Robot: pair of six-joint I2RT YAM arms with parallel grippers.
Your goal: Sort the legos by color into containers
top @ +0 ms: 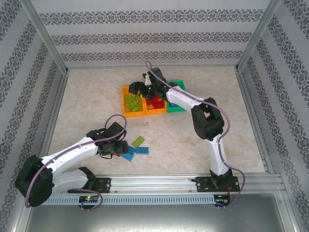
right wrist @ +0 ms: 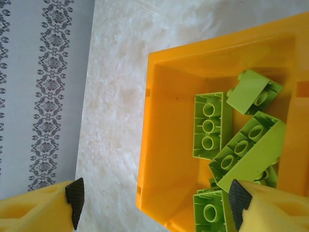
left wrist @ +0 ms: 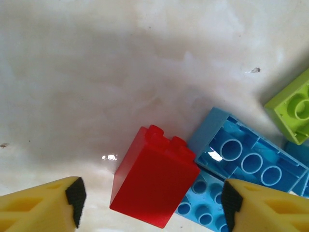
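1. the left gripper [left wrist: 153, 205] is low over the table [left wrist: 96, 72]. its two yellow fingers [left wrist: 43, 208] are apart.
2. a red lego [left wrist: 154, 181] stands between the fingers. there is a gap on each side, so they do not touch it.
3. a blue lego [left wrist: 246, 154] lies right beside the red one with its hollow side up. another blue lego [left wrist: 200, 200] is just beside that. a lime green lego [left wrist: 292, 108] lies near them, off to the side.
4. the right gripper [right wrist: 157, 203] hangs over the edge of the left orange-yellow bin [right wrist: 159, 121]. its fingers are apart too, and they hold nothing.
5. that bin has many lime green legos [right wrist: 210, 125] in it.
6. from the top, three bins sit in a row far back on the table. next to the left one is the middle orange-yellow bin [top: 155, 111] with red legos [top: 157, 103] inside. a green bin [top: 177, 85] is on the right.
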